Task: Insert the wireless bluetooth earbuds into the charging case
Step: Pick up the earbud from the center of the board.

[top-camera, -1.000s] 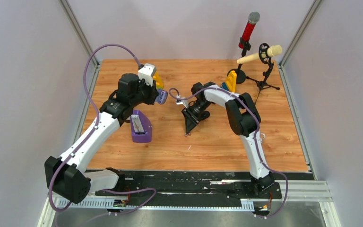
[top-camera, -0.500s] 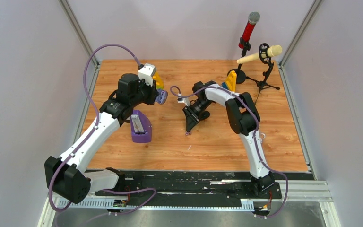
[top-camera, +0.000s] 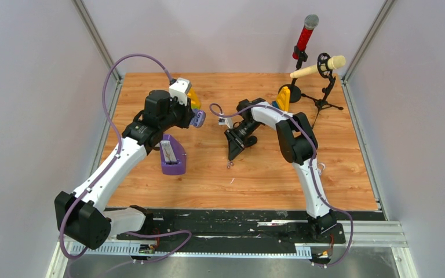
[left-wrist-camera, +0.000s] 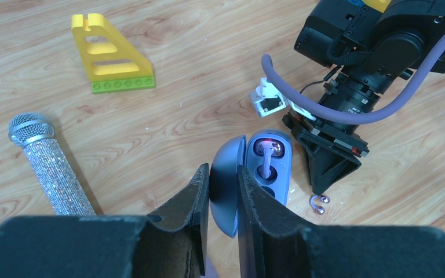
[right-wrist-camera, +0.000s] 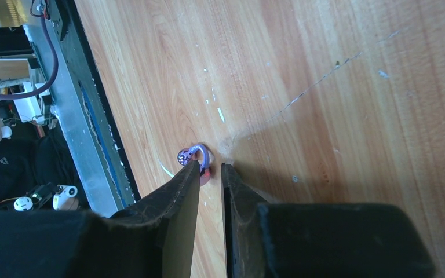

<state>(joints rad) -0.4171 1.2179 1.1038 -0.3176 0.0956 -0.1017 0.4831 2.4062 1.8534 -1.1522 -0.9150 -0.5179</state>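
A: Where are the tiny purple earbuds (left-wrist-camera: 265,152)?
B: One sits in the open blue plastic case (left-wrist-camera: 269,174), squeezed by the left gripper (left-wrist-camera: 223,172). Another earbud (right-wrist-camera: 192,156) lies on the wooden table (right-wrist-camera: 324,87) by the right gripper (right-wrist-camera: 210,165), whose jaws are barely parted and empty.

Wooden table (top-camera: 255,179) bearing earbud (left-wrist-camera: 318,204), microphone (left-wrist-camera: 52,168)

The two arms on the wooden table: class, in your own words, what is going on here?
The left tool is clamped on the lid of the open charging case. One purple earbud already sits in a socket. The right tool, jaws nearly together, points down at the loose earbud, which lies on the table right at its tips. Whether it is pinched cannot be told.
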